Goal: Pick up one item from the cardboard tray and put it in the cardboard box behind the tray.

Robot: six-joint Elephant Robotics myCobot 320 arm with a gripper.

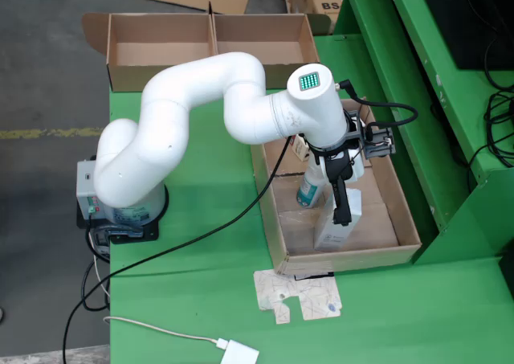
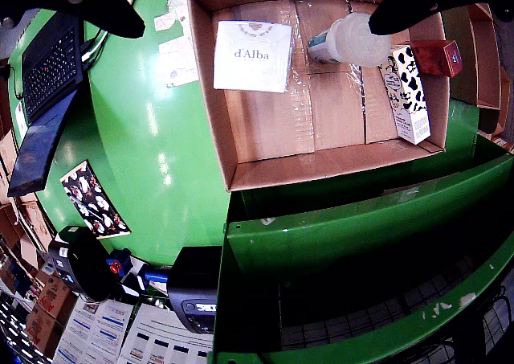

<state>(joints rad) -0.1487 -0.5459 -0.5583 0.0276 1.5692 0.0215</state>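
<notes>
The cardboard tray point(image 1: 345, 259) lies on the green table, right of the arm's base. It holds a white "d'Alba" box point(image 1: 333, 227), a clear bottle with a teal label point(image 1: 309, 189) and other items hidden under the arm. In the wrist view the tray point(image 2: 321, 165) shows the white box point(image 2: 251, 55), the bottle point(image 2: 345, 41), a cow-patterned carton point(image 2: 405, 91) and a red box point(image 2: 438, 56). My gripper point(image 1: 344, 191) hangs over the tray above the white box and bottle. In the wrist view it point(image 2: 255, 28) is open and empty, jaws far apart. The two-compartment cardboard box point(image 1: 161, 51) stands behind.
A flattened paper carton point(image 1: 297, 296) lies in front of the tray. A white adapter with its cable point(image 1: 239, 353) lies at the table's front edge. A black cable point(image 1: 201, 231) crosses the table. A green shelf point(image 1: 450, 99) stands right of the tray. A laptop point(image 2: 48, 67) shows in the wrist view.
</notes>
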